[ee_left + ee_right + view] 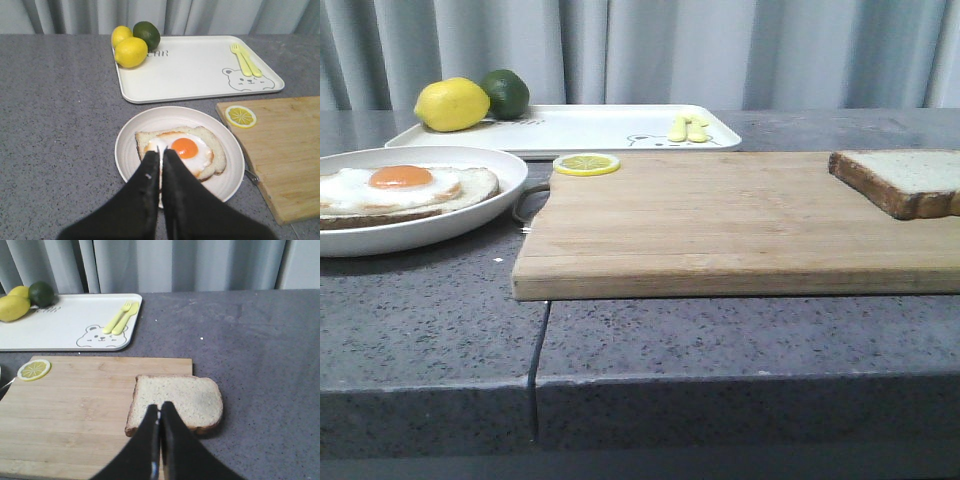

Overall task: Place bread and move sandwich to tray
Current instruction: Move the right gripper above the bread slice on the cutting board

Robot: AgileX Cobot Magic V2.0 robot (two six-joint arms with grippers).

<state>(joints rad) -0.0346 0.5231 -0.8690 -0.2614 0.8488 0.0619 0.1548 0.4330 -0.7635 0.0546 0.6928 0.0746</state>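
Left hand (161, 154) pressed together above sandwich (182, 151). Right hand (160, 407) pressed together above bread (180, 400), bread overhanging board's (85, 410) right edge.

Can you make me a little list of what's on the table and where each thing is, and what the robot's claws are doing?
bread: on the cutting board, partly over its edge
sandwich: egg on bread, on a round plate
tray: holds two lemons, a lime, yellow cutlery
lemon slice: on a board corner
left claw: shut, over the sandwich
right claw: shut, over the bread
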